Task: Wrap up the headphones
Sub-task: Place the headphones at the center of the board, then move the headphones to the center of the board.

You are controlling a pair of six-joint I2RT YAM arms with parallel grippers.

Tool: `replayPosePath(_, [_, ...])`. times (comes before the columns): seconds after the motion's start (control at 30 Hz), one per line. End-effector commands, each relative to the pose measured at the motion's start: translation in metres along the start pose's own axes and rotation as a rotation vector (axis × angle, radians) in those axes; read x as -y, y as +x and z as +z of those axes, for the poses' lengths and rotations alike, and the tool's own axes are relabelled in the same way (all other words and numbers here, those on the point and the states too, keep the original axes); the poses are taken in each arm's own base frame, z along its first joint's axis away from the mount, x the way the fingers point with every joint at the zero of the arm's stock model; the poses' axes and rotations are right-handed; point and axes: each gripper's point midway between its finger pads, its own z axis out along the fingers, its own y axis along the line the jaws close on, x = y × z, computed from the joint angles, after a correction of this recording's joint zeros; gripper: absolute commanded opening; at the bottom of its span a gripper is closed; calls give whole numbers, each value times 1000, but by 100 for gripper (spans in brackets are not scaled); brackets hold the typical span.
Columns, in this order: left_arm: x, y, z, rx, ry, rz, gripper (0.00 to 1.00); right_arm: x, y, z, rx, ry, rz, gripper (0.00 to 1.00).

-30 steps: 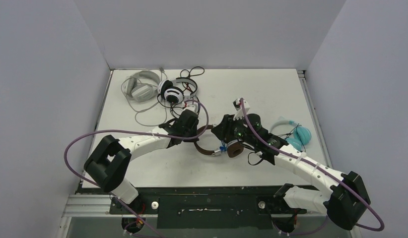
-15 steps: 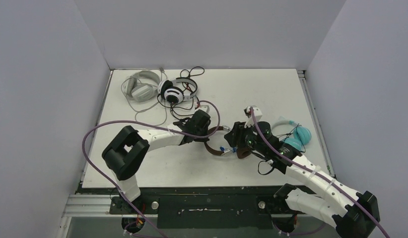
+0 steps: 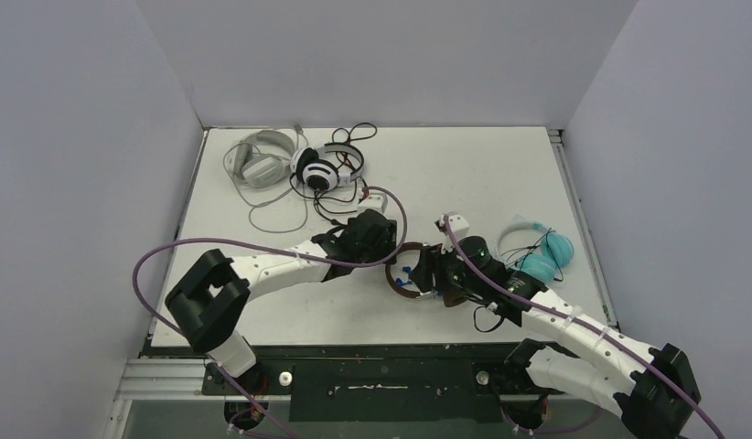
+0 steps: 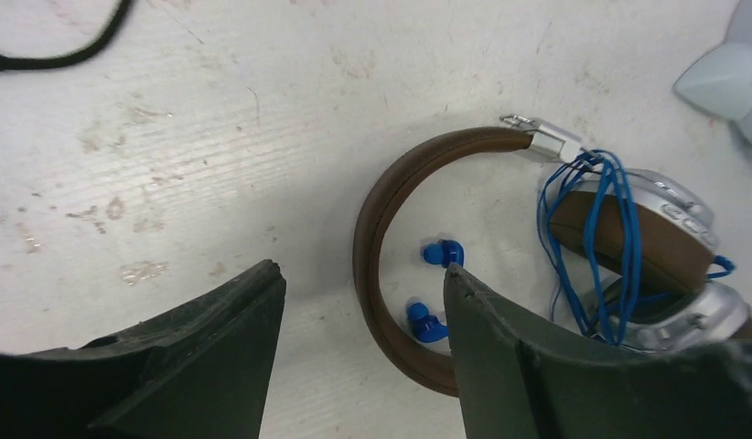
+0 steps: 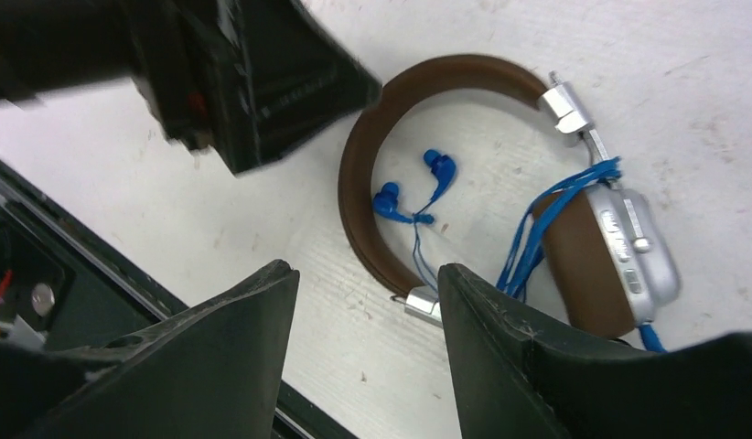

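Note:
The brown headphones lie flat on the table, with the blue cable wound round the folded ear cups. Two blue plugs rest inside the brown band. My left gripper hovers open just over the band's left curve, gripping nothing. Over the band's near end hangs my right gripper, also open and empty. In the top view the left gripper and right gripper flank the band closely.
At the back left lie pale grey headphones and black-and-white headphones with loose cables. Light teal headphones sit to the right. The table's dark front edge runs close to the right gripper.
My left gripper has opened and let go of the brown band. The right gripper has opened wider, and its arm has drawn back toward the near edge.

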Motion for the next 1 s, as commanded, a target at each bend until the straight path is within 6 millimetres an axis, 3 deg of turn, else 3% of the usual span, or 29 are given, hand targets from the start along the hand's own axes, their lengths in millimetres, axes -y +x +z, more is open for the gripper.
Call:
replayPosePath(0.0, [-8,-52,-44,187,-16,-61,62,-19,3,6,-2,1,-123,59])
replayPosePath(0.17, [-56,-69,-75,238,-112,-152,62,-45,10,22,-19,-1,-195,50])
replayPosePath(0.37, [-129,-76,-99,304,-224,-382,64,-85,19,52,-57,-69,-255,8])
replayPosePath(0.5, [-150,-70,-106,318,-255,-452,70,-94,22,83,-78,-26,-260,0])
replayPosePath(0.63, [-158,-65,-106,291,-277,-473,81,-77,33,111,-127,123,-242,0])
replayPosePath(0.73, [-163,-63,-105,252,-298,-484,97,-54,39,119,-142,255,-235,0])
replayPosePath(0.97, [-165,-54,-89,162,-296,-475,97,-4,42,112,-152,330,-124,0])
